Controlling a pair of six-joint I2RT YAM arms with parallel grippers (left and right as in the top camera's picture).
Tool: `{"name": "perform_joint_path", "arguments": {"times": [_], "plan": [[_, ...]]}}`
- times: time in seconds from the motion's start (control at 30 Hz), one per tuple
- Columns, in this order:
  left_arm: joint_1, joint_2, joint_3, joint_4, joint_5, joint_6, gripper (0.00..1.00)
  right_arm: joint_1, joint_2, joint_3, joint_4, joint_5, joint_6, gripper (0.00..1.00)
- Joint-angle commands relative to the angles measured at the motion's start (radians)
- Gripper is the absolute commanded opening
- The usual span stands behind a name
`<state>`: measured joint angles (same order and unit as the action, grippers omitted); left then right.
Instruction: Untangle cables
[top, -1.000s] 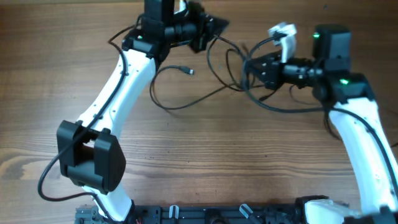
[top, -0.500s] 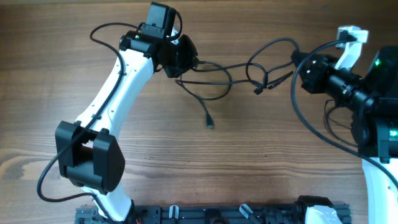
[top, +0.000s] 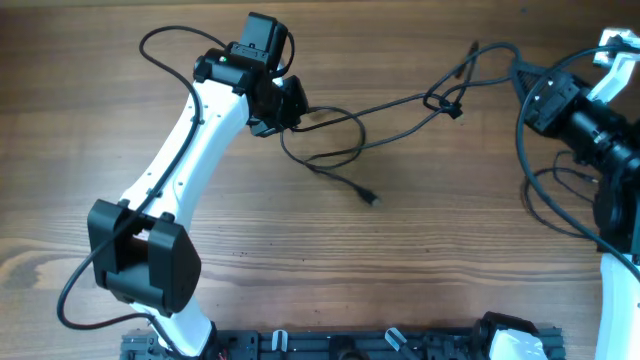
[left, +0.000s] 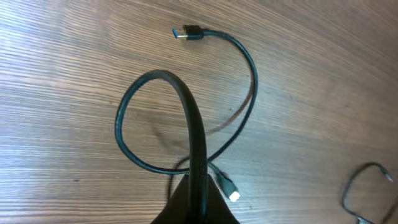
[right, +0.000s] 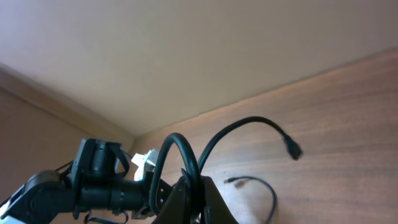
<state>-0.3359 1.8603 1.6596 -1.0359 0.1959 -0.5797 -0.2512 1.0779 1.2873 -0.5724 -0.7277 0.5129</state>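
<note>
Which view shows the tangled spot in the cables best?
Overhead: the tangled spot is in full view, cables running off both ways. Left wrist shows only a loop and plug ends; right wrist only a bent cable and a loose end.

Overhead, the fingertips of the left claw (top: 290, 104) hide under its own wrist, so we cannot see where the cables (top: 395, 104) enter it. The right claw (top: 532, 92) lies close to the picture's edge, its arm cropped there. In each wrist view the claw is just a dark wedge cut by the bottom edge. Right of the left claw, a thin loop (left: 364, 186) runs off-frame.
</note>
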Motion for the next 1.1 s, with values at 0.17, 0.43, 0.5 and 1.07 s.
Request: {"name": "perform_joint_path", "arguments": {"times": [0.17, 0.43, 0.5, 1.07], "plan": [[0.044, 0.008, -0.018, -0.027, -0.303, 0.079, 0.04, -0.157, -0.030, 0.075, -0.108, 0.389, -0.027, 0.04], [0.055, 0.008, -0.018, -0.031, -0.325, 0.079, 0.04, -0.175, -0.028, 0.114, -0.064, 0.409, -0.072, 0.04], [0.055, 0.008, -0.018, -0.030, -0.319, 0.079, 0.04, -0.172, -0.027, 0.119, -0.050, 0.264, -0.109, 0.04], [0.042, -0.370, -0.016, 0.766, 0.607, 0.008, 0.04, -0.084, 0.054, 0.118, -0.203, -0.237, -0.386, 0.43]]}}
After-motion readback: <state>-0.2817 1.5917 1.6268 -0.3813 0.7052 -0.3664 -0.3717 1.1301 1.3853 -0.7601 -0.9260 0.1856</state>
